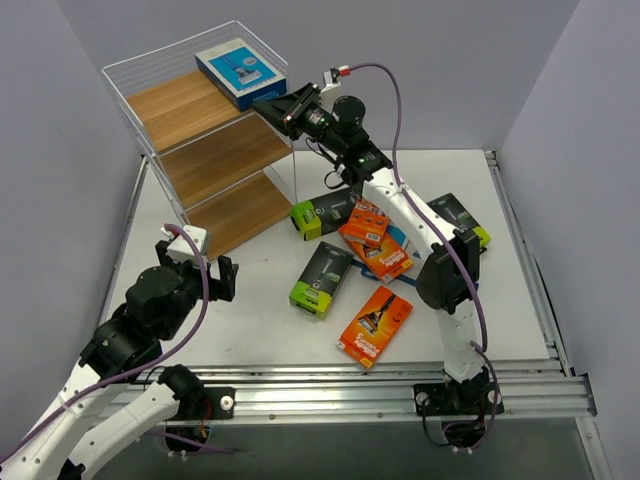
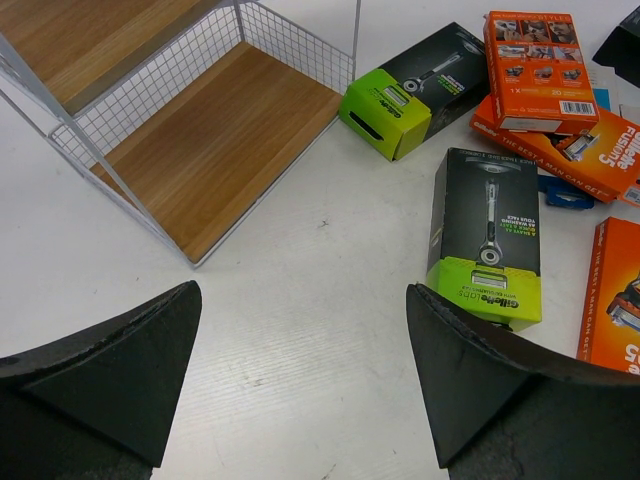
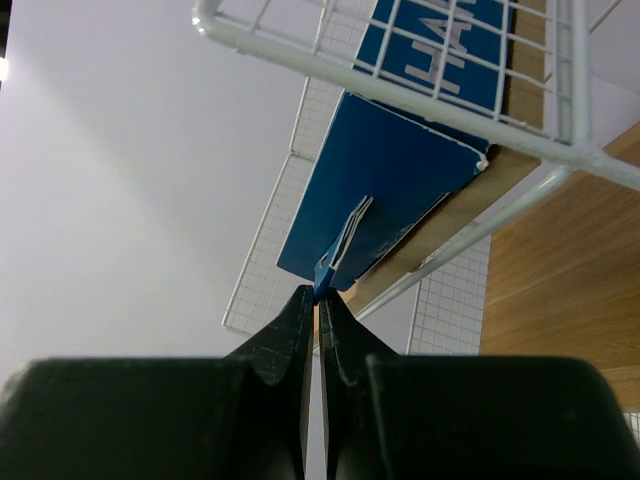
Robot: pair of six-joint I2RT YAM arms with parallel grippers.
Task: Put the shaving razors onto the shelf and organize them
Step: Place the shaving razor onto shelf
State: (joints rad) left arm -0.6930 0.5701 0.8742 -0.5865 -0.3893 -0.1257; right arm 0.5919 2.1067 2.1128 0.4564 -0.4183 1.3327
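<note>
The shelf (image 1: 215,150) stands at the back left, with wooden boards in a white wire frame. One blue-and-white razor pack (image 1: 238,68) lies on its top board, its near end over the edge (image 3: 390,190). My right gripper (image 1: 270,107) is shut, its tips (image 3: 320,295) pinching the thin flap at that end. Other shaving razors lie loose on the table: black-and-lime packs (image 1: 322,278) (image 1: 325,215) (image 1: 460,220) and orange packs (image 1: 376,326) (image 1: 364,222). My left gripper (image 2: 300,370) hangs open above bare table, the nearest black-and-lime pack (image 2: 487,230) just beyond its right finger.
The shelf's lowest board (image 2: 215,140) and wire wall are ahead and to the left of my left gripper. The right arm (image 1: 440,270) reaches over the pile of packs. A metal rail (image 1: 400,385) runs along the table's near edge.
</note>
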